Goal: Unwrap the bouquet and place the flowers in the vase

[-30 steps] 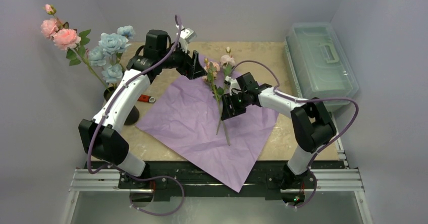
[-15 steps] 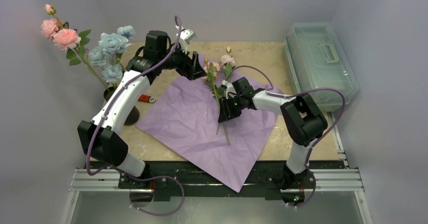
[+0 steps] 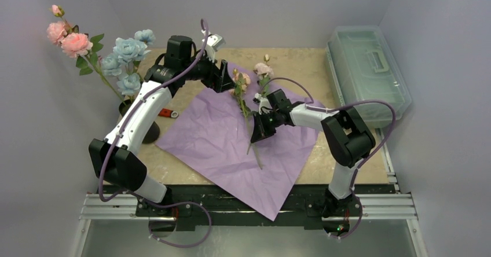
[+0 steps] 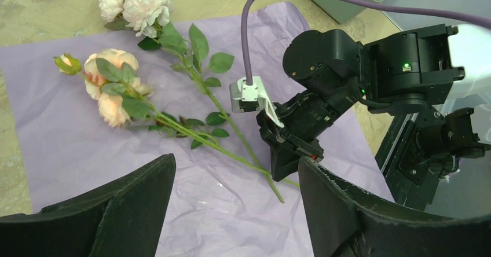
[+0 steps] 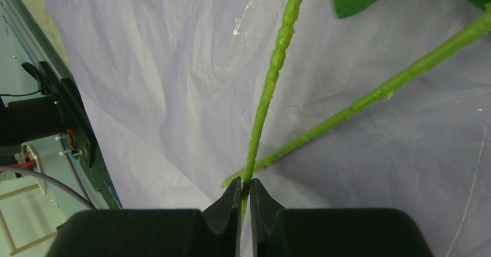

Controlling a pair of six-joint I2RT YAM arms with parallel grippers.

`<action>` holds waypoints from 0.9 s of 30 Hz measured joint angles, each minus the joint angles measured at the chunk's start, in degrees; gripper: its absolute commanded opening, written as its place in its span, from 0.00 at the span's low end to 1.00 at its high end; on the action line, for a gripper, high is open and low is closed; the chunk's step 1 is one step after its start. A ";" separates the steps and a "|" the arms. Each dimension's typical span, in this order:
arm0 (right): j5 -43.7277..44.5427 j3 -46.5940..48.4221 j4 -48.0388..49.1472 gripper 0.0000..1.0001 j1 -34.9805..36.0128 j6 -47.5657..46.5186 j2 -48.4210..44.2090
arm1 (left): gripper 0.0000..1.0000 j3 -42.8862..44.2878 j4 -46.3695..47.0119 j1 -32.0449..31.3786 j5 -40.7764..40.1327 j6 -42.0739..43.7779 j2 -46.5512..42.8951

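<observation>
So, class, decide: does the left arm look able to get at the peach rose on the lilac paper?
Probably yes. The left gripper hangs open near the peach rose with nothing between them; the right gripper is shut on a stem farther down, clear of the bloom.

**No legible markings**

Checked all three views. No text, label, brand, number or sign could be read on anything.
</observation>
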 measured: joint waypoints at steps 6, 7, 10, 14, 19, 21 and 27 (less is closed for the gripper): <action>-1.31 0.00 -1.57 0.00 -0.74 -0.11 -1.11 | 0.77 0.00 0.00 0.00 -0.33 0.37 -0.02; -1.73 0.00 -1.75 0.00 -0.85 -0.11 -1.11 | 0.77 0.00 0.00 0.00 -0.39 0.39 -0.02; -2.75 -0.11 -1.68 0.00 -0.94 -0.02 -1.95 | 0.77 0.00 0.00 0.00 -0.61 0.39 -0.02; -4.31 -0.87 0.17 0.00 -1.25 1.86 -6.47 | 0.77 0.00 0.02 0.00 -0.70 -0.20 -0.22; -6.64 -0.92 5.95 0.00 -3.15 7.52 -11.91 | 0.77 -0.02 1.31 0.00 0.74 -3.89 -0.79; -7.89 -0.92 8.44 0.00 -4.37 10.54 -12.33 | 0.77 -0.09 2.40 0.00 1.38 -5.60 -1.01; -8.96 -0.92 13.38 0.00 -6.47 18.97 -12.74 | 0.77 -2.16 7.28 0.39 2.80 -13.70 -1.25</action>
